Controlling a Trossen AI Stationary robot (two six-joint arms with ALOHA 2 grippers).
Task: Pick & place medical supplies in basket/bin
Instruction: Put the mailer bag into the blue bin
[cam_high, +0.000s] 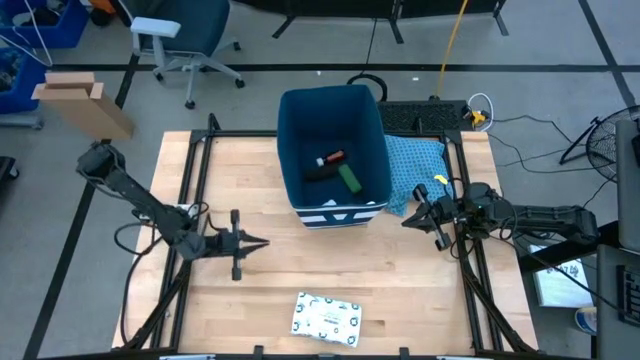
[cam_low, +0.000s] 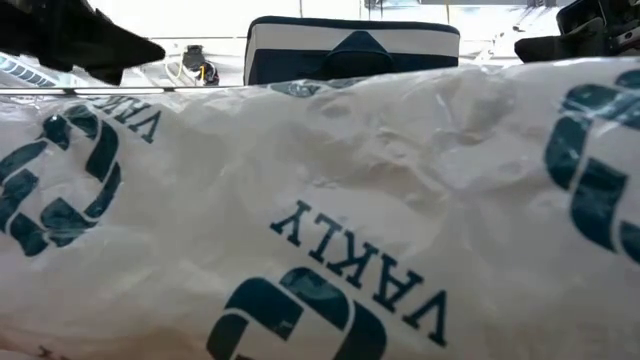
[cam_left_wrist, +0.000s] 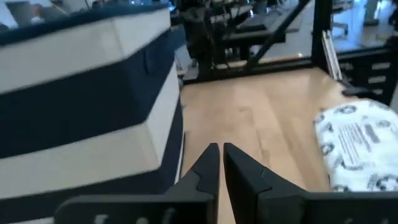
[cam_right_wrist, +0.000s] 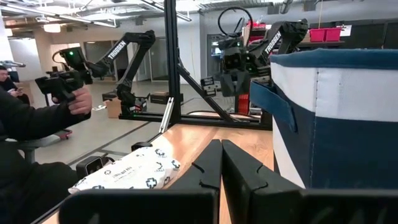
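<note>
The dark blue bin (cam_high: 333, 150) stands at the table's far middle, its striped front (cam_low: 350, 50) facing the near edge. Inside lie a small red item (cam_high: 331, 158) and a green box (cam_high: 349, 178); I cannot make out an orange bottle. The flat white packet with green print (cam_high: 326, 317) lies flat by the near edge and fills the low view (cam_low: 320, 220). My left gripper (cam_high: 262, 243) hovers shut left of the bin's front, pointing right. My right gripper (cam_high: 407, 220) is shut just right of the bin's front corner, pointing left. The wrist views show the shut fingers (cam_left_wrist: 221, 152), (cam_right_wrist: 221, 149).
A light blue patterned cloth (cam_high: 415, 165) lies right of the bin, partly under the right arm. Black frame rails (cam_high: 190, 200) run along the table's left and right sides. A person (cam_right_wrist: 31, 124) with a hand-held device shows beyond the table. Bare wood (cam_high: 330, 265) lies between bin and packet.
</note>
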